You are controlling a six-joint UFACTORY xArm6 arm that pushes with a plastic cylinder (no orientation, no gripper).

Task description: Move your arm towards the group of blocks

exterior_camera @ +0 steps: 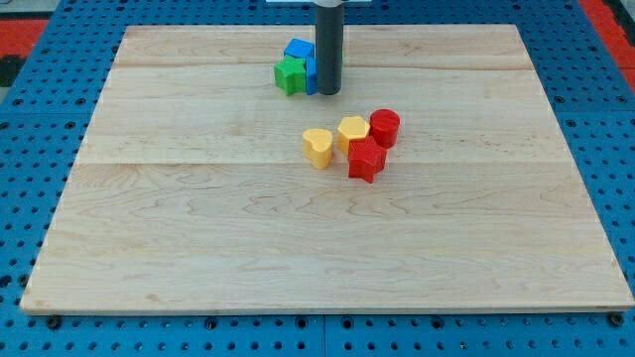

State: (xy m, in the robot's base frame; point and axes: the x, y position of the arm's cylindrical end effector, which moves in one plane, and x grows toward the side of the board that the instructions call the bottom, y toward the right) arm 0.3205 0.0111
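My rod comes down from the view's top, and my tip (pixel 328 91) rests on the wooden board (pixel 198 228) near its top edge. It stands right beside a small cluster: a green block (pixel 290 74), a blue block (pixel 297 51) behind it, and another blue block (pixel 311 76) partly hidden by the rod. A second group lies below and to the right of my tip: a yellow heart-shaped block (pixel 317 147), a yellow block (pixel 351 132), a red cylinder (pixel 385 127) and a red star-like block (pixel 366 159), all touching or nearly so.
The board lies on a blue perforated table (pixel 40 119). A red area (pixel 613 25) shows at the view's top right corner.
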